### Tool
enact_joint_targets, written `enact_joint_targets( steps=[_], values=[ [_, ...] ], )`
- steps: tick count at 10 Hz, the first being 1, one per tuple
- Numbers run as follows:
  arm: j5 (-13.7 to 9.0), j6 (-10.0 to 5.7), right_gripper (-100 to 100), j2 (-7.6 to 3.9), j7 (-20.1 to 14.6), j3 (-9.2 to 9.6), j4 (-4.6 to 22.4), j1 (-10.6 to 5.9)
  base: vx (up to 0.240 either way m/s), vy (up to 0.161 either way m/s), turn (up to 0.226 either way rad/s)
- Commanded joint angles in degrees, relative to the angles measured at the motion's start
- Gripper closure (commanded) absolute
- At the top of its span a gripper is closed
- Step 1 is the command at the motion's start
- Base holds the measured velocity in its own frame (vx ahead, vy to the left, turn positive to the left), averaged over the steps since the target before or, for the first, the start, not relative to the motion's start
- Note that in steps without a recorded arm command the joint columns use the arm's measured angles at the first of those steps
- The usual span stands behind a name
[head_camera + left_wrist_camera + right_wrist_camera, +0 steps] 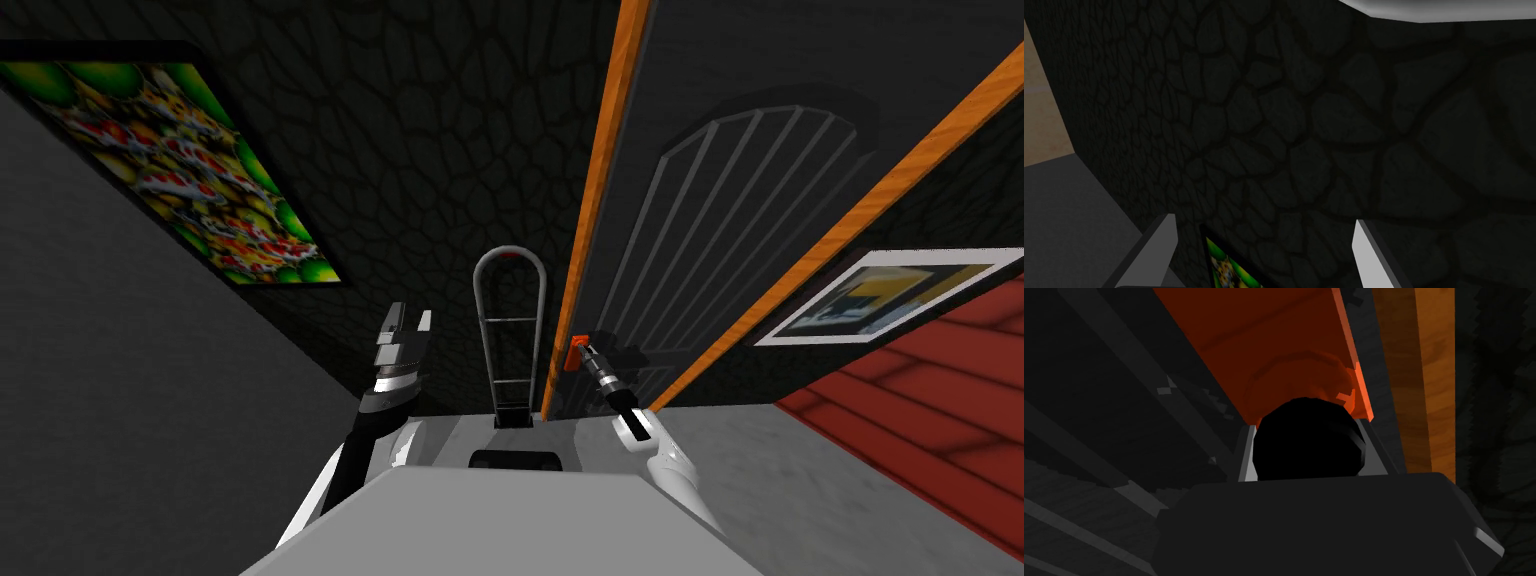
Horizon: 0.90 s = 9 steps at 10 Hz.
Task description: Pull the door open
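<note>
**Right tool clamped on the door knob**

The dark door, with its arched panel of grey bars, sits between the two orange posts of its frame, ahead and to the right. Its black round knob is mounted on an orange plate near the door's edge, just beside the left post.

The right tool reaches forward to that plate. In the right wrist view its two fingers stand close on either side of the knob and press against it, so the knob is gripped between them.

The left tool is raised on the left, well apart from the door, and faces a dark stone wall. Its fingers are spread wide and hold nothing. A bright green and red picture hangs on that wall.
</note>
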Motion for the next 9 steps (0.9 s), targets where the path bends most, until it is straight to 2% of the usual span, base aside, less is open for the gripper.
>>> enact_joint_targets(
  steps=[1, 3, 4, 6, 7, 9],
  values=[
    [-2.86, 0.00, 100, -0.02, -2.59, 0.76, 0.29, -0.51, -0.106, -0.049, 0.108],
    [-6.31, 0.31, 100, -0.19, -5.71, 1.60, 0.77, -1.07, -0.092, -0.071, 0.160],
    [-6.82, 0.31, 100, -0.19, -5.71, 1.60, 0.77, -1.07, -0.065, -0.048, 0.002],
    [-10.67, 0.66, 100, -0.38, -9.30, 2.57, 1.32, -1.71, -0.071, -0.048, 0.103],
    [-11.21, 0.66, 100, -0.38, -9.30, 2.57, 1.32, -1.71, -0.062, -0.040, 0.076],
    [-15.14, 1.01, 100, -0.57, -12.82, 3.56, 1.88, -2.37, -0.073, -0.048, 0.096]
  ],
)
